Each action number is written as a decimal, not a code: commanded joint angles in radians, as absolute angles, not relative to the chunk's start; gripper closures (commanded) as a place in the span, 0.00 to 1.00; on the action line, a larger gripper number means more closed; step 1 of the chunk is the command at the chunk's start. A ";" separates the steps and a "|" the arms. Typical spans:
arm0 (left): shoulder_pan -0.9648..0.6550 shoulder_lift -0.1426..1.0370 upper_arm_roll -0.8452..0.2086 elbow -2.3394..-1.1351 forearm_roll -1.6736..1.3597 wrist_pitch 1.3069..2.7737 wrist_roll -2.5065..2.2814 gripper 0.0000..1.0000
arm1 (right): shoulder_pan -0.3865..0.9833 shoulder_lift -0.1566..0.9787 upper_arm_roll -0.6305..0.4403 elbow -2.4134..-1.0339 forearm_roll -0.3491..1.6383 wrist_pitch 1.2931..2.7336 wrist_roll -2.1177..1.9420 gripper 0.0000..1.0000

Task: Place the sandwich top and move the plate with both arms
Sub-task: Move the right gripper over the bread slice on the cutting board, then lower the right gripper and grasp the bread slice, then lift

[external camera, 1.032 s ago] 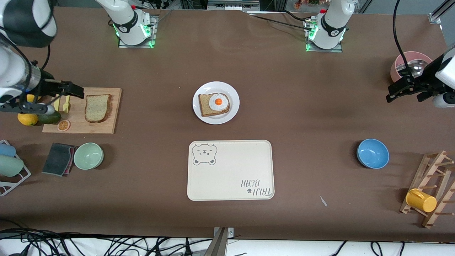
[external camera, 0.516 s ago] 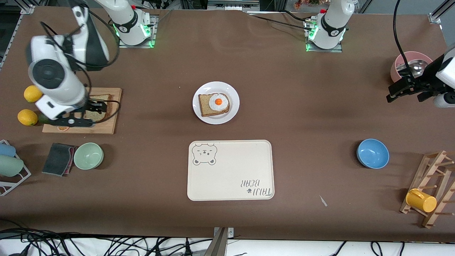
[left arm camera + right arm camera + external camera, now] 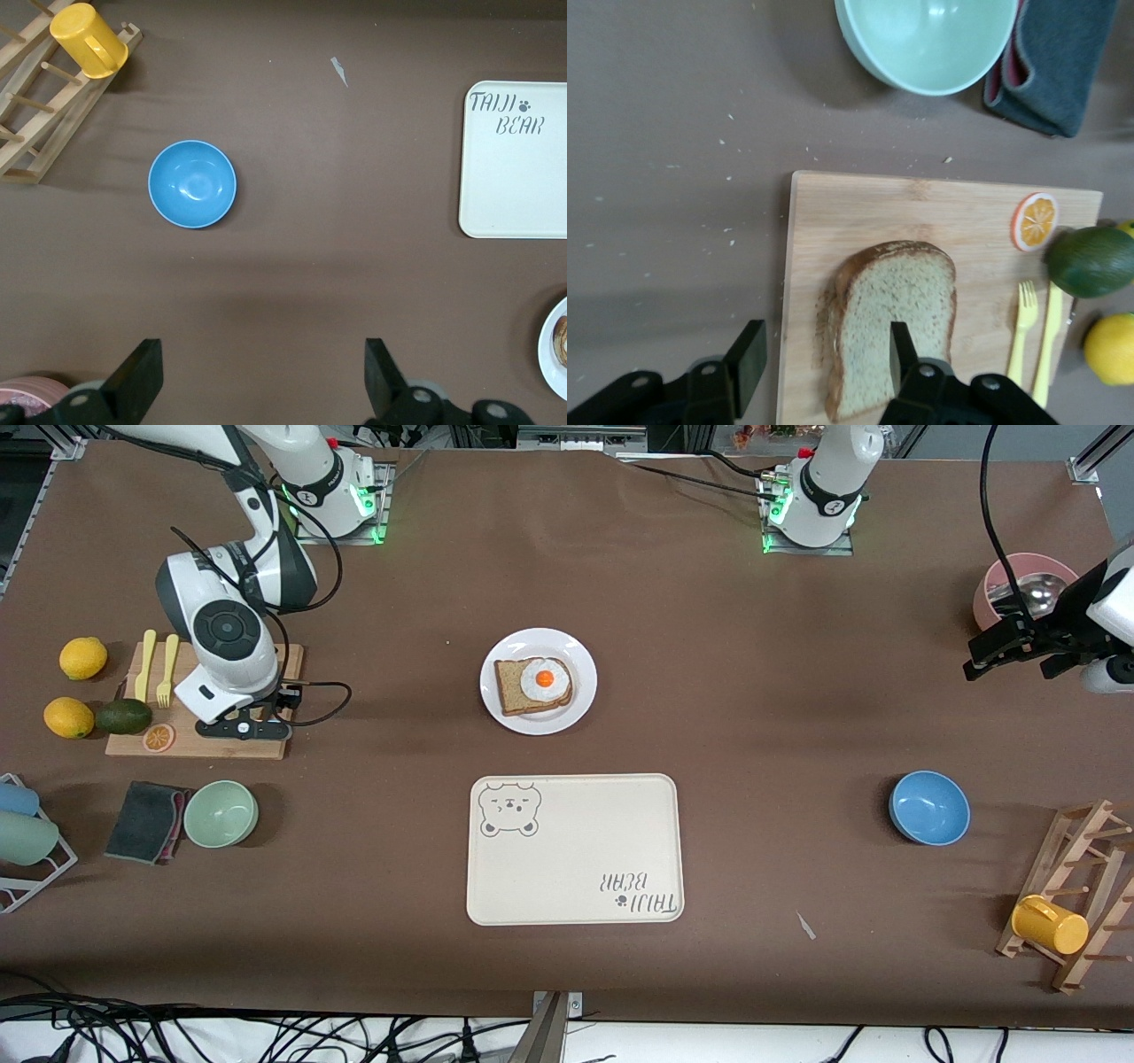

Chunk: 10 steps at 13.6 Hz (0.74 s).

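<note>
Your right gripper (image 3: 824,363) straddled the bread (image 3: 890,323) on the board (image 3: 921,212), jaws apart, ready to pinch its edge. Left gripper (image 3: 261,376) waited wide near the blue bowl (image 3: 192,184); plate (image 3: 538,681) mid-table.

The sandwich top (image 3: 890,323), a plain slice of light-brown speckled bread with a darker crust and a rounded top edge, lies flat on a wooden cutting board (image 3: 921,212) toward the right arm's end of the table; in the front view it is hidden under that arm. The plate (image 3: 538,681), small, round and white, sits well apart from it at mid-table, carrying another bread slice (image 3: 516,691) topped with a fried egg (image 3: 544,678).
</note>
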State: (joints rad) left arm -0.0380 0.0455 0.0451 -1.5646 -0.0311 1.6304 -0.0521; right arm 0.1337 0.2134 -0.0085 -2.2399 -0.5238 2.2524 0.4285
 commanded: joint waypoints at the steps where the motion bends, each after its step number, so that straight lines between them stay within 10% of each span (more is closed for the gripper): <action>1: -0.040 0.051 0.044 -1.542 -0.006 1.609 -0.061 0.00 | 0.127 0.248 -0.053 -2.269 -0.575 2.328 0.446 0.36; 10: -0.040 0.051 0.044 -1.542 -0.006 1.611 -0.061 0.00 | 0.126 0.330 -0.100 -2.278 -0.606 2.391 0.448 0.42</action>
State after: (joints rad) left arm -0.0380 0.0455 0.0455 -1.5646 -0.0311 1.6304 -0.0521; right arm 0.1300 0.3272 -0.0969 -2.2620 -0.5793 2.3693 0.4298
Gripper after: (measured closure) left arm 0.000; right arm 0.414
